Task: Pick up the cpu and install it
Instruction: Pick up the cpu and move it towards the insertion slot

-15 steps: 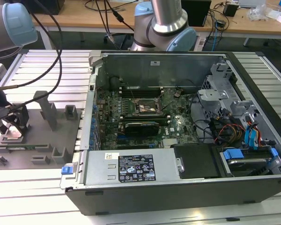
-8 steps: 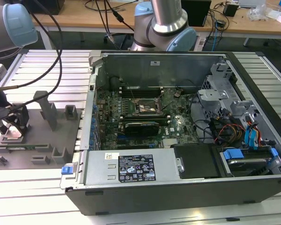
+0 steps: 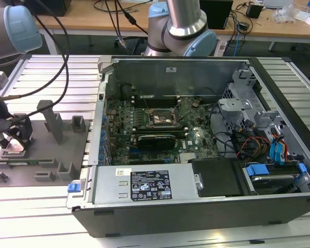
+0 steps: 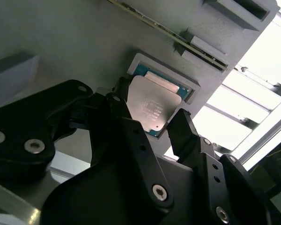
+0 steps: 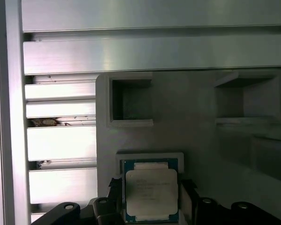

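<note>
The cpu (image 4: 152,108) (image 5: 151,192) is a flat square chip with a pale silvery top and a green rim. It lies in a shallow square pocket of the grey fixture plate (image 3: 67,139) (image 5: 192,131). My gripper (image 3: 10,135) (image 4: 151,105) (image 5: 151,190) hangs low over that plate at the exterior view's left. Its two black fingers (image 4: 180,129) stand on opposite sides of the chip, not yet closed on it. The chip still sits level in its pocket. Inside the open computer case, the dark square socket frame (image 3: 164,120) lies on the motherboard.
The grey plate carries upright posts (image 3: 52,120) and several small open pockets (image 5: 130,101). It rests on a ribbed aluminium table (image 3: 36,206). The open case (image 3: 196,139) holds cables and drive bays (image 3: 271,144), and a large grey box with a white label (image 3: 147,185). The arm's base (image 3: 183,28) stands behind the case.
</note>
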### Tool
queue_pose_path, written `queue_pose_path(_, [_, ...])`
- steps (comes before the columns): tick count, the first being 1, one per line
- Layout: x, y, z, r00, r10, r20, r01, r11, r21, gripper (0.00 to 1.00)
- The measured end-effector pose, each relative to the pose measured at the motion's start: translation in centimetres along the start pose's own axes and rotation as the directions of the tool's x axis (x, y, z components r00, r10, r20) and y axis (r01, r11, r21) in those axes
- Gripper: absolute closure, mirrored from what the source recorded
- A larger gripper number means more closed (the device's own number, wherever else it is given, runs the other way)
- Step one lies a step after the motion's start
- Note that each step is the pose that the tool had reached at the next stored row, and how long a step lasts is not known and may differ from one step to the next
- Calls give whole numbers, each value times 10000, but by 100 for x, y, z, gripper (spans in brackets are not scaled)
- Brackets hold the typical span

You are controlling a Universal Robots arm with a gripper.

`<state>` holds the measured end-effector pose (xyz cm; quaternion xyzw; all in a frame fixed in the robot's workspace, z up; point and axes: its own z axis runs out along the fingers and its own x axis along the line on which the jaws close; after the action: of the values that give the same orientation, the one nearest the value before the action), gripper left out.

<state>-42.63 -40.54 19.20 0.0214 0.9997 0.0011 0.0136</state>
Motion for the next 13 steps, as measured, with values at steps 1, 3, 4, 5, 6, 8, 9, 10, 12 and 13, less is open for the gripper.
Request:
queue_pose_path(1, [0,0,4,10000,1,0,-1,10000,0,40])
queue_pose_path(3, [1,0,10,10000,0,-1,0,10000,1,40])
queue_pose_path(4, [1,0,14,10000,0,0,0,10000,0,40])
queue_pose_path(5, [1,0,18,10000,1,1,-1,10000,0,40])
queue_pose_path(6, [1,0,21,10000,0,0,0,10000,0,40])
queue_pose_path(8, [1,0,26,10000,-5,-1,5,10000,1,40])
queue_pose_path(9, [1,0,33,10000,-30,-1,30,10000,0,40])
queue_pose_path(10, [1,0,19,10000,-82,-1,82,10000,-2,40])
queue_pose_path(12, [-1,1,-26,10000,-83,0,83,10000,-3,46])
queue_pose_path(13, [-1,1,-46,10000,-84,-1,84,10000,-2,46])
